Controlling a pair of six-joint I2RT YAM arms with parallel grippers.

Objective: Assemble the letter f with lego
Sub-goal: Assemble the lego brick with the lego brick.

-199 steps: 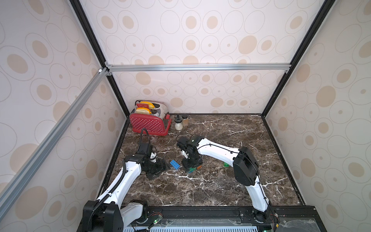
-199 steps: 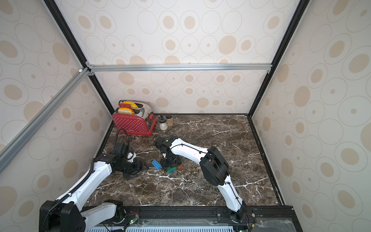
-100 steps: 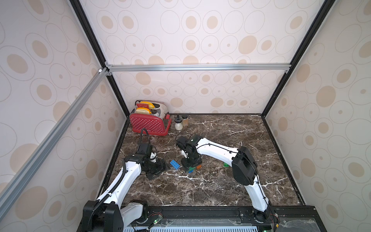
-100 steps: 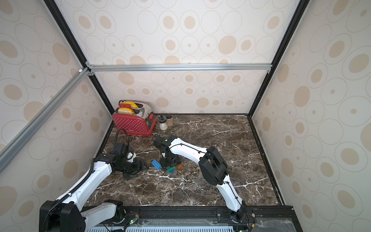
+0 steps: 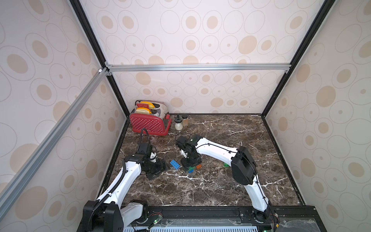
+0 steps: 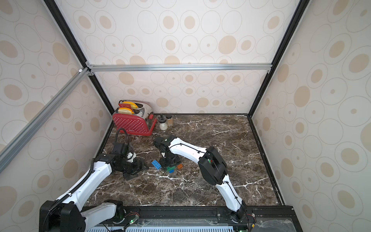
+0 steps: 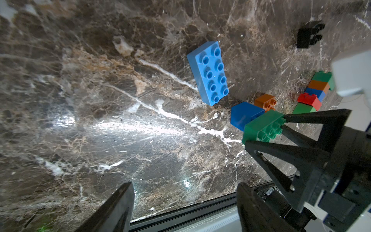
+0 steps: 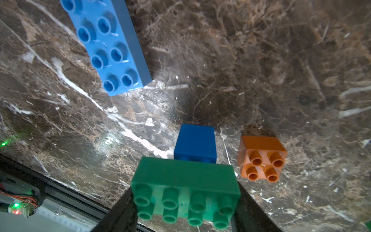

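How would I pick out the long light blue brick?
From the red toaster in the back corner, come forward to between the left arm and right arm. The light blue brick lies alone, studs up; its dark blue neighbour is shorter.

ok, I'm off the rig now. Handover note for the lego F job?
Left gripper: open, empty, near the light blue oblong brick.
Right gripper: shut on the green oblong brick, which meets the dark blue brick; whether they are locked together I cannot tell.
Loose: orange square brick beside them, black brick farther off.
Done: a row of five bricks (green, orange, blue, red, green) looks joined.
Left: no F shape yet; the other bricks still need joining on.
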